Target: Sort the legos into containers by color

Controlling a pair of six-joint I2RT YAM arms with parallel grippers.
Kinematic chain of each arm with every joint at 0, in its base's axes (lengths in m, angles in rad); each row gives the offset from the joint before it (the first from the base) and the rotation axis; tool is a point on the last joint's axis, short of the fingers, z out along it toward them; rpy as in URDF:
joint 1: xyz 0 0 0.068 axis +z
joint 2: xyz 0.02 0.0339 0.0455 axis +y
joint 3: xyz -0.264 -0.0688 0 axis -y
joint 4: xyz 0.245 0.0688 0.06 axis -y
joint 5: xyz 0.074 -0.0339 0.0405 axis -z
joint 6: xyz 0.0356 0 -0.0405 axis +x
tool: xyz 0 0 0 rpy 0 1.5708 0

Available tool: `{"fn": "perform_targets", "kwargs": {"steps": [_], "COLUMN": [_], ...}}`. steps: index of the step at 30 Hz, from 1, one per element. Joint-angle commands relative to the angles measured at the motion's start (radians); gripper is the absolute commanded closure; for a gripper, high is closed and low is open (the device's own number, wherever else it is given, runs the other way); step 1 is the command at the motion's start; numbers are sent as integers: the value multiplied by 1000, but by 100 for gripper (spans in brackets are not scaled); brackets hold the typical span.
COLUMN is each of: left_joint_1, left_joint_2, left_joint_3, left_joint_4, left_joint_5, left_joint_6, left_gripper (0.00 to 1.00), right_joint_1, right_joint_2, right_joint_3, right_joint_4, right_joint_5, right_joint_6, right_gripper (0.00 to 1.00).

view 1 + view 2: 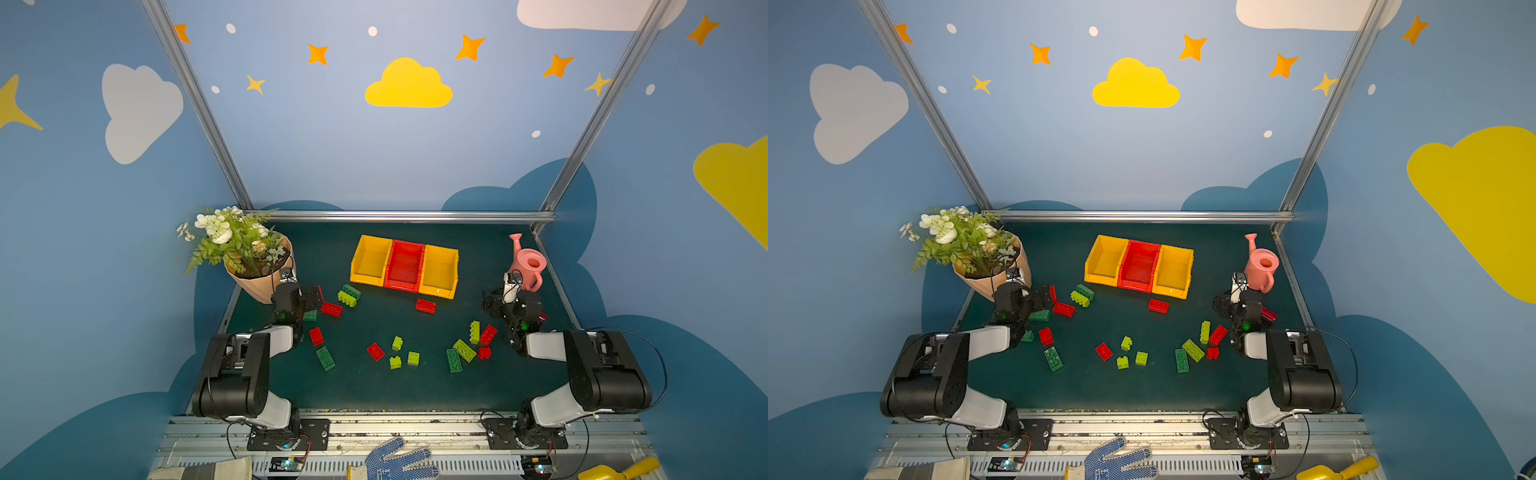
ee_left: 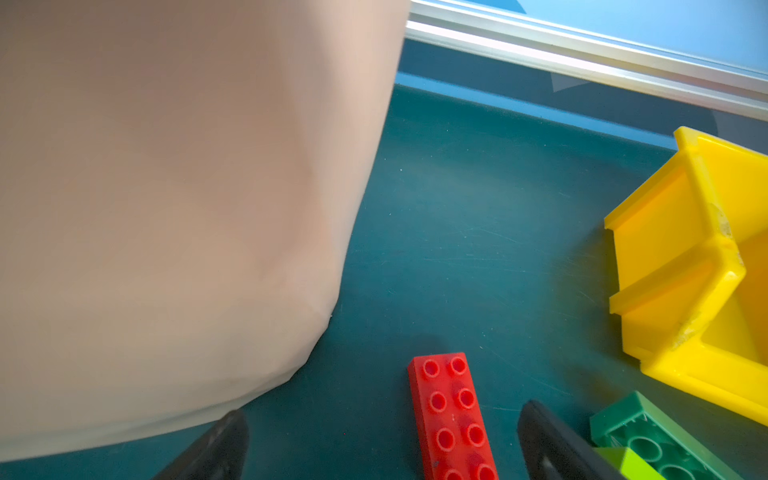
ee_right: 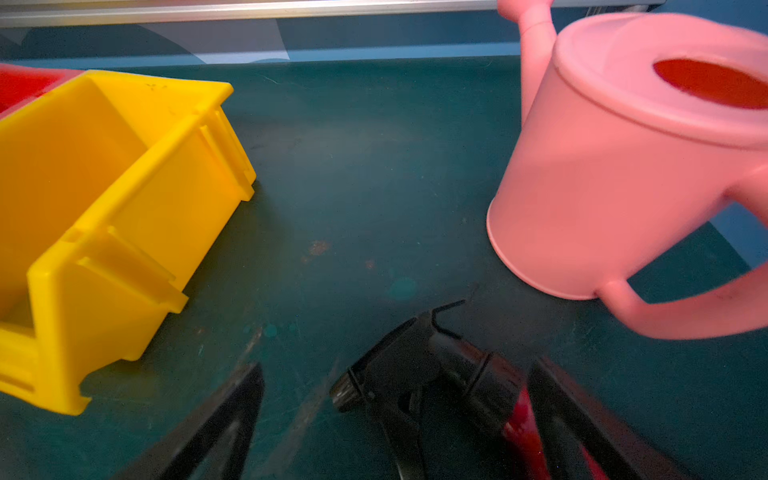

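Note:
Red, lime and dark green legos lie scattered on the green mat in both top views, among them a red brick (image 1: pixel 425 306) and a cluster (image 1: pixel 464 350) on the right. The containers, two yellow bins with a red bin (image 1: pixel 404 266) between them, stand empty at the back. My left gripper (image 2: pixel 382 444) is open beside the flowerpot. A long red brick (image 2: pixel 451 415) lies between its fingers, untouched. My right gripper (image 3: pixel 395 415) is open over a black spray nozzle (image 3: pixel 415 365) with a red body, lying on the mat.
A tan flowerpot (image 1: pixel 259 282) with flowers stands at the back left, close to my left gripper (image 1: pixel 313 296). The pink watering can (image 1: pixel 528 266) stands at the back right. A dark green brick (image 2: pixel 648 436) lies beside a yellow bin (image 2: pixel 698 270). Metal rails edge the mat.

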Motion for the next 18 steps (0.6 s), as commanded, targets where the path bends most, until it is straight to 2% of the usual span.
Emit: {"fn": "perform_targets", "kwargs": {"steps": [1, 6, 9, 10, 14, 16, 18], "left_joint_1": [4, 3, 3, 0, -7, -11, -16], "left_joint_2": [-4, -7, -12, -17, -49, -89, -139], "left_joint_3": [1, -4, -10, 8, 186, 222, 242], "left_joint_4": [8, 9, 17, -2, -312, -362, -386], "left_joint_5": [6, 6, 14, 10, 13, -3, 40], "left_joint_6": [5, 6, 7, -1, 27, -8, -41], "left_gripper": [0, 0, 0, 0, 0, 0, 0], "right_joint_1": [-5, -4, -3, -1, 0, 8, 32], "right_joint_2": [-15, -17, -44, -73, -164, -186, -215], "right_joint_3": [20, 16, 42, 81, 371, 481, 543], "right_joint_4": [-7, -4, -45, -153, -699, -884, -997], "right_joint_5": [-6, -6, 42, 56, 72, 72, 86], "right_joint_6": [-1, -3, 12, 14, 57, 97, 113], "right_gripper": [3, 3, 3, 3, 3, 3, 3]}}
